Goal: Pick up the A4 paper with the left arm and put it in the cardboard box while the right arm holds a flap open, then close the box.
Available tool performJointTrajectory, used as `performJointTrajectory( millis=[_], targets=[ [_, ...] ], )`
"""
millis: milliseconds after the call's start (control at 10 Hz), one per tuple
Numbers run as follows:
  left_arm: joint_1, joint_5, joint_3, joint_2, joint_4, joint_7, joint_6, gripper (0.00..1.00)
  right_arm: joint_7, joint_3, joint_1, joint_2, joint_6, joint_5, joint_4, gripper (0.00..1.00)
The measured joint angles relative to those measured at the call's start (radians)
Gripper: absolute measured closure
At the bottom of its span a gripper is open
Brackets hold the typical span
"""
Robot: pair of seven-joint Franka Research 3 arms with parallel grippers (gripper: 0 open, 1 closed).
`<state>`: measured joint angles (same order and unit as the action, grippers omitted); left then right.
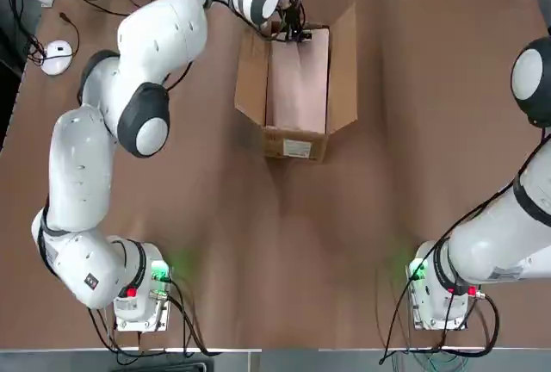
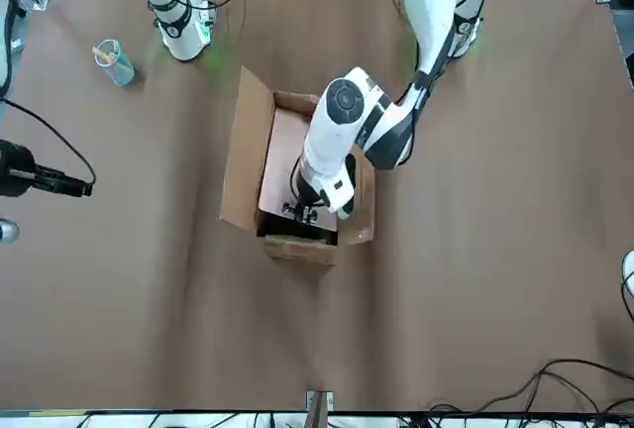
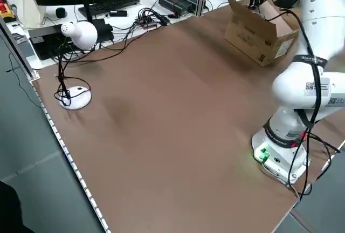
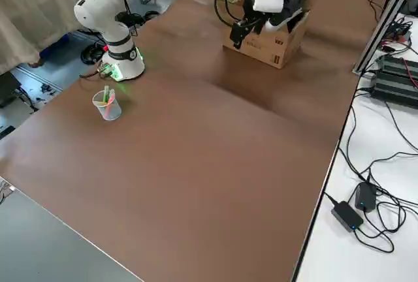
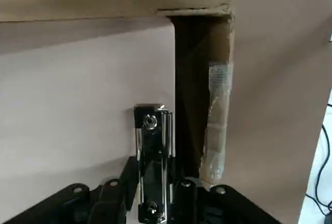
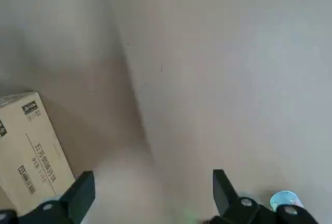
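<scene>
1. The step in hand, as I judge it, is the placing of the sheet. The A4 paper [image 1: 297, 88] is inside the outline of the cardboard box [image 1: 274, 145], lying lengthwise between its two long flaps. I cannot tell if it rests fully on the box's bottom.

2. The left gripper [image 5: 154, 168] is at the box's end farthest from the robot's bases. Its fingers are narrow, closed about the metal clip [image 5: 150, 143] at the paper's short edge. Beside this edge, a dark gap shows before the taped wall of the box.

3. The right gripper [image 6: 152, 176] is wide and holds nothing. It is well apart from the box, to its right, over the table. So it is not holding any flap; the right long flap [image 1: 343, 71] leans outward by itself.

4. The next move, I think, is to make sure that the sheet is low and flat in the box, then to open the left fingers and lift them straight up, without pulling the clip.

5. The closing remains to do. The left arm should first leave the opening of the box, because a flap could catch on it. After this, the flaps can be folded inward.
</scene>
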<state>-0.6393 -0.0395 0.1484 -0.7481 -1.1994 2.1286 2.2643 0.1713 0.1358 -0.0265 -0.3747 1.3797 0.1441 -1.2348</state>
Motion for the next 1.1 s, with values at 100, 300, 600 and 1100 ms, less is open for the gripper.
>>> performJointTrajectory(
  millis=[100,300,600,1100],
  targets=[
    [-0.005,0.004,0.0,-0.006,0.0,0.0,0.002,0.69,0.0,-0.001,0.0,0.0,0.0,0.0,-0.011,0.0],
    [-0.011,0.021,0.0,-0.008,0.0,-0.002,0.004,0.45,0.0,-0.003,0.0,0.0,0.0,0.0,-0.025,0.0],
    [-0.012,0.024,-0.001,-0.008,0.002,-0.01,0.004,0.05,0.0,-0.02,-0.021,-0.001,-0.005,0.001,-0.057,0.03],
    [0.006,0.028,-0.007,0.166,0.041,-0.101,-0.246,0.07,0.092,-0.059,-0.089,-0.003,-0.041,0.001,-0.121,0.53]
  ],
)
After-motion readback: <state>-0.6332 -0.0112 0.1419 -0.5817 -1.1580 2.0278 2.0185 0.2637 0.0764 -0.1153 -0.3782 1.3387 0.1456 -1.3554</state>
